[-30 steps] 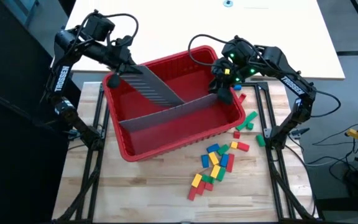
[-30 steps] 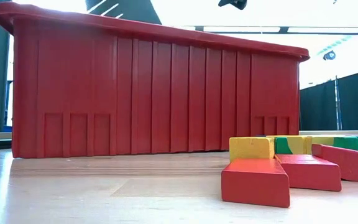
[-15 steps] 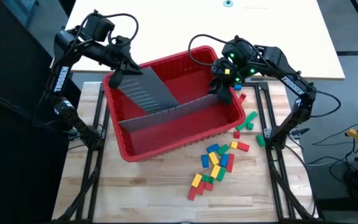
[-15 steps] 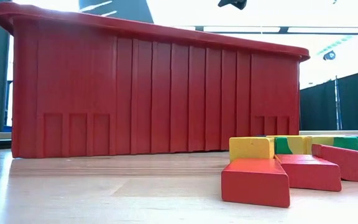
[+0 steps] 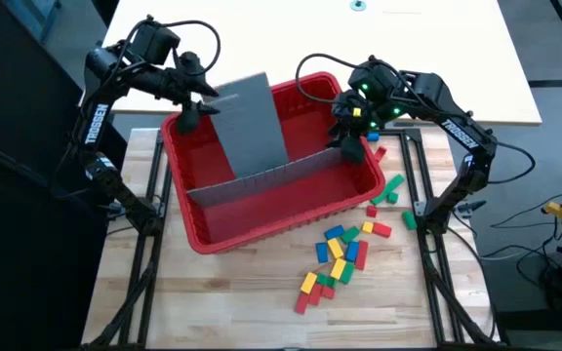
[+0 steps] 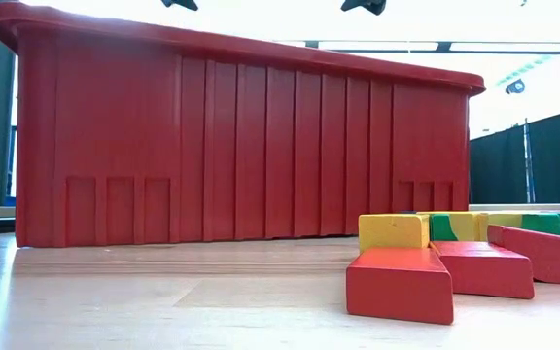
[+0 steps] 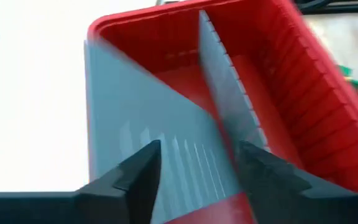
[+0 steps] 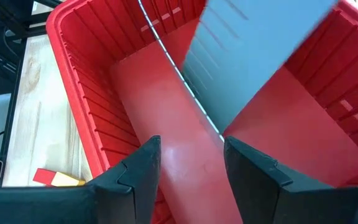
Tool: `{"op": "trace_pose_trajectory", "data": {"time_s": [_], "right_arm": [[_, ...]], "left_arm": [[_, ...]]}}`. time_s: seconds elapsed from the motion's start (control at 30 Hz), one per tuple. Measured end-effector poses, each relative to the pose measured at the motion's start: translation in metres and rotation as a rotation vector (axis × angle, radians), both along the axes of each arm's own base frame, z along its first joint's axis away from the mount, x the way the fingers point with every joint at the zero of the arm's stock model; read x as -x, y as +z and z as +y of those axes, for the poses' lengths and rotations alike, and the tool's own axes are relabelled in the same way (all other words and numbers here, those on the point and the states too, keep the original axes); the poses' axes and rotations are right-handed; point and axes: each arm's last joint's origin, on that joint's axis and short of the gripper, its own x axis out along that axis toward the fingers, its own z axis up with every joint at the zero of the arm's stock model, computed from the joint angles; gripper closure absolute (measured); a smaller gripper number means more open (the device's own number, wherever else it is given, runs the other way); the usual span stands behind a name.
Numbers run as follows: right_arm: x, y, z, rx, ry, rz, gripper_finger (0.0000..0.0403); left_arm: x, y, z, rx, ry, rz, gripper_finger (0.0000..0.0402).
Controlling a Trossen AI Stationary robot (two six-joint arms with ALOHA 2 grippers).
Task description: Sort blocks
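Note:
Several red, green, blue and yellow blocks lie on the wooden table to the near right of the red bin; in the low view some sit close by. A grey slotted divider stands across the bin. A second grey panel lies slanted over the bin's far half, its near edge at the divider, and it looks blurred in both wrist views. My left gripper is open at that panel's far left corner. My right gripper is open over the divider's right end, one finger above it. My left gripper is open with the loose panel just beyond its fingers; I cannot tell whether a finger touches it. My right gripper points down into the bin with one finger over the divider's top edge; I see no touch.
The bin fills the table's middle and stands tall in the low view. Black frame rails run along the table's left and right sides. A white surface lies beyond the far edge. Bare wood shows at the near side.
My left gripper has opened and let go of the grey panel. The panel, which slanted steeply down into the bin, has tipped over so that its broad face turns upward; its near edge has stayed at the divider.

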Motion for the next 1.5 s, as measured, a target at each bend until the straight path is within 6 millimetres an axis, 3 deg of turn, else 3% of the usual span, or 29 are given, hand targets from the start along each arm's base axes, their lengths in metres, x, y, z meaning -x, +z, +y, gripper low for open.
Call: {"op": "trace_pose_trajectory", "data": {"time_s": [0.2,0.33,0.47,0.63,0.7,1.03,1.33,1.5], "right_arm": [[0.0,0.0,0.0,-0.001,0.0,0.001,0.0247],[0.002,-0.003,0.003,-0.017,0.017,0.035,0.0251],[0.006,-0.007,0.01,-0.02,0.072,0.105,0.0296],[0.006,-0.009,0.017,-0.024,0.105,0.131,0.039],[0.005,-0.009,0.02,-0.024,0.114,0.132,0.0394],[0.002,-0.011,0.044,-0.078,0.213,0.171,0.0402],[-0.017,-0.022,0.059,-0.036,0.179,0.161,0.0403],[-0.021,-0.033,0.063,-0.044,0.159,0.145,0.0403]], "left_arm": [[-0.001,0.002,0.002,-0.036,0.022,-0.009,0.0138],[-0.002,0.003,0.004,-0.057,0.035,-0.011,0.0149],[-0.002,0.001,0.004,-0.055,0.029,0.014,0.0224],[0.0,-0.002,0.002,-0.06,0.0,0.048,0.0377],[0.0,-0.002,0.002,-0.057,-0.001,0.055,0.0392],[0.0,-0.01,0.018,-0.133,0.132,0.177,0.0401],[-0.001,-0.022,0.048,0.053,0.186,0.054,0.0401],[-0.003,-0.031,0.051,0.086,0.187,0.051,0.0402]]}}
